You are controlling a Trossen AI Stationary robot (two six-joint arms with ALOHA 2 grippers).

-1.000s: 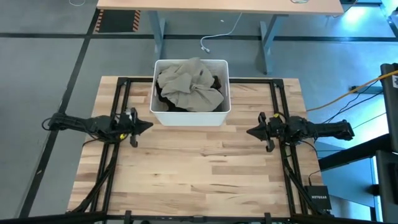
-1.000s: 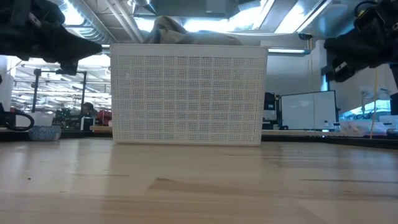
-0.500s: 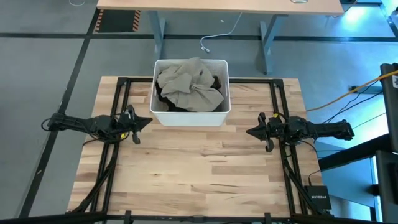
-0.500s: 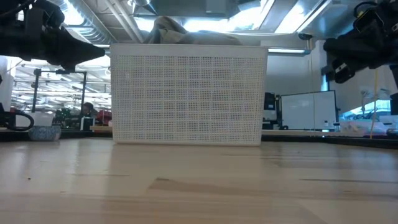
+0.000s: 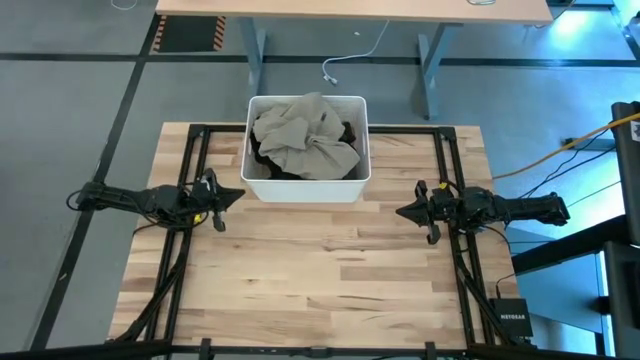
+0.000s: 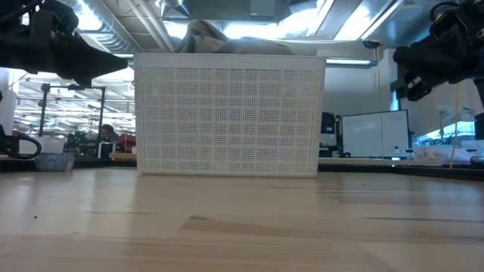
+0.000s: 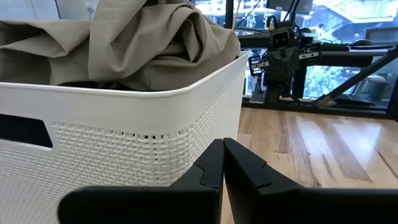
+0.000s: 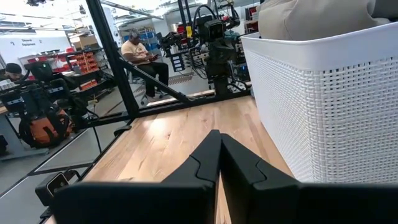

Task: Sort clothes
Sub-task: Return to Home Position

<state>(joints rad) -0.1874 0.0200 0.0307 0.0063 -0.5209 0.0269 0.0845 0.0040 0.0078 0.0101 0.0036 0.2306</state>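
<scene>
Holding unchanged: clothes (image 5: 305, 140) heaped in bin (image 5: 305, 187), left gripper (image 5: 238, 198) and right gripper (image 5: 401, 212) parked either side, fingers clenched empty; sorting seemingly not begun.

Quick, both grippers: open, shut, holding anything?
Left gripper: closed, holding nothing, beside the white laundry bin.
Right gripper: closed, holding nothing.

White lettering that appeared to read "NETGEAR" stood on a small black box (image 5: 512, 318) at the near right corner of the wooden table (image 5: 330, 290), seen from above. Elsewhere, on the white laundry bin (image 5: 305, 186), no writing was legible; in the workshop behind, a wall sign read "Equipment".
</scene>
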